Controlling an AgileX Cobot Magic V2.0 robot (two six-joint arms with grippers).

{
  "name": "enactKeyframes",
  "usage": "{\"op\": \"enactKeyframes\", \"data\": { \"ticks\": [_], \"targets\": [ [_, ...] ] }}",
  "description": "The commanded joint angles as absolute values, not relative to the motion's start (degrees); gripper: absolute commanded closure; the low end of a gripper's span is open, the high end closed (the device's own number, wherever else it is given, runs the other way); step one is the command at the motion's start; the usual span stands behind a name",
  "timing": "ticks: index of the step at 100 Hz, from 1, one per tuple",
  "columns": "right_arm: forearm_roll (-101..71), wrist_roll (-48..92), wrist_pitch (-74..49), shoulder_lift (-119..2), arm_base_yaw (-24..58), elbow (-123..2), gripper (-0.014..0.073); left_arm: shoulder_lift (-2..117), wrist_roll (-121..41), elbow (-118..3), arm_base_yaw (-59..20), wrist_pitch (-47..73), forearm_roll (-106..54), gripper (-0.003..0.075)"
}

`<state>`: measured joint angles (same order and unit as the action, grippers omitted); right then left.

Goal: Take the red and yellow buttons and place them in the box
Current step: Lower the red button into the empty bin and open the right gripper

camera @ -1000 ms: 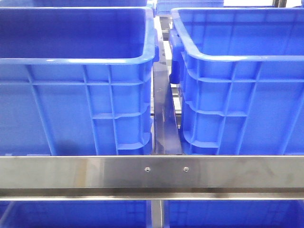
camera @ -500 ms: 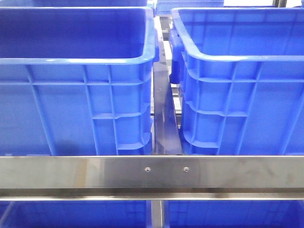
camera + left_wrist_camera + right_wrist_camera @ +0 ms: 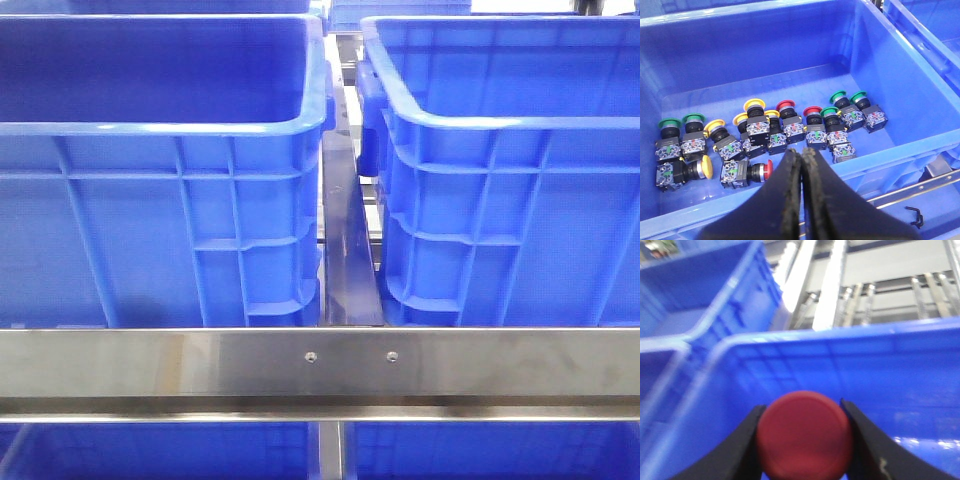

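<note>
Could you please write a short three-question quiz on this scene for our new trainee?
1. True or false: the right gripper holds a red button.
2. The left gripper is: A) wide open B) shut and empty C) shut on a green button.
3. Fill in: under the left gripper, the buttons lie in a blue ____.

Key: 1 true; 2 B; 3 crate.

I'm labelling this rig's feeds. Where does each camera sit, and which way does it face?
Front view: fixed, facing forward at two blue crates behind a steel rail; no arm shows.
Left wrist view: on the left arm, looking down into a crate of push buttons; left claw shut, empty.
Right wrist view: on the right arm, above a crate; right claw grips a red button.
All views share blue crates.
</note>
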<state>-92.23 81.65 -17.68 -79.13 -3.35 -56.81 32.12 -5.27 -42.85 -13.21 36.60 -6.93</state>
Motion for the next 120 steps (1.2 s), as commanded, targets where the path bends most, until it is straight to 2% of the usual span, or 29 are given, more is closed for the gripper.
{"op": "enactKeyframes", "data": {
  "ticks": [1,14,25,66,120],
  "targets": [
    [-100.79,91.47,-16.67,-81.16,-2.80,-59.25,0.0464,32.15,-4.72,-44.29,-13.11,32.16,-7.24,0.0739],
    [-109.08,105.07,-18.64,-86.81,-2.55,-60.89,0.0464,32.15,-4.72,-44.29,-13.11,32.16,-7.24,0.0739],
    [-109.99,110.15,-20.35,-91.33,-2.55,-63.24,0.0464,32.15,-4.72,-44.29,-13.11,32.16,-7.24,0.0739],
    [-109.99,111.12,-19.56,-103.23,-2.55,-72.75,0.0464,32.15,-4.72,-44.29,-13.11,32.16,-7.24,0.0739],
    [-109.94,111.17,-20.57,-111.23,-2.50,-75.52,0.0463,32.15,-4.72,-44.29,-13.11,32.01,-7.24,0.0739]
  ]
}}
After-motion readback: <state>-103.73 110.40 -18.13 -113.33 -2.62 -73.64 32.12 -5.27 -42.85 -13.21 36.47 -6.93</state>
